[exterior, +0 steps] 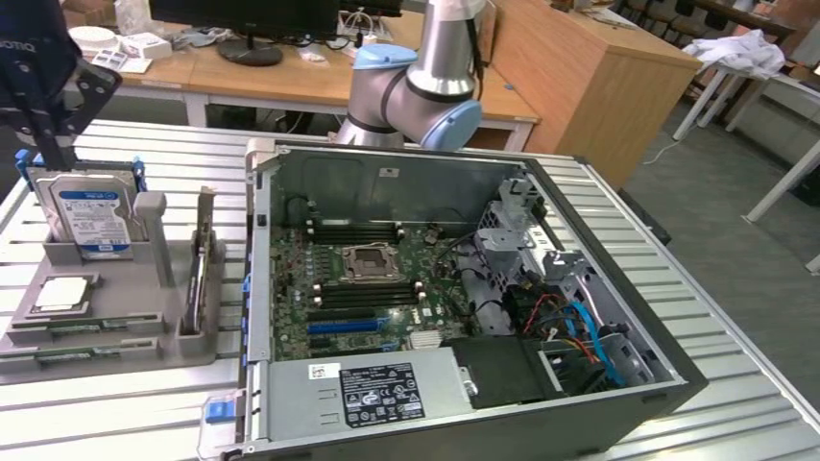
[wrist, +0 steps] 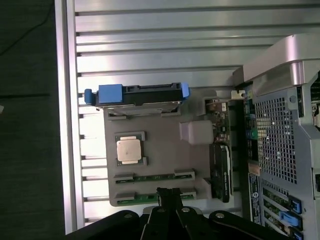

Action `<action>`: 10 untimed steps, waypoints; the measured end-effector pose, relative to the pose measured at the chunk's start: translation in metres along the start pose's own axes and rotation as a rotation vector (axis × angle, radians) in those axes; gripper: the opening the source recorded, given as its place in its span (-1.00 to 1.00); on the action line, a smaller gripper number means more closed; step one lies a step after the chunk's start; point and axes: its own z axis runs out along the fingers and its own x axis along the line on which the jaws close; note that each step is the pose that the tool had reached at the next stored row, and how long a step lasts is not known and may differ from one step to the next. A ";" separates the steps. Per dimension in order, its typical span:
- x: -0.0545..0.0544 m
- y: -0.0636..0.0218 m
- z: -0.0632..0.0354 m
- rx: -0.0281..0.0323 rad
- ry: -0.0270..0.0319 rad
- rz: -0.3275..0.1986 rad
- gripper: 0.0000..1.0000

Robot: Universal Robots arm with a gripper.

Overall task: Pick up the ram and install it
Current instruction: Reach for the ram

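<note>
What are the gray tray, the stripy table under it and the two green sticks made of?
The gray tray looks like matte plastic: dull, even gray with moulded slots. The table looks like bare metal, maybe aluminium: silvery ribbed slats catching the light. The ram sticks look like circuit board: thin green strips in the tray's slots, details too small to tell.

Bright, even room light, with pale glare on the slatted table [wrist: 160, 62].
</note>
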 end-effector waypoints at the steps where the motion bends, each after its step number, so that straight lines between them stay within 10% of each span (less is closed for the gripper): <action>1: 0.002 -0.0001 -0.0001 0.0001 0.0001 0.000 -0.79; 10: 0.003 -0.0003 -0.0001 0.0001 0.0001 0.000 -0.79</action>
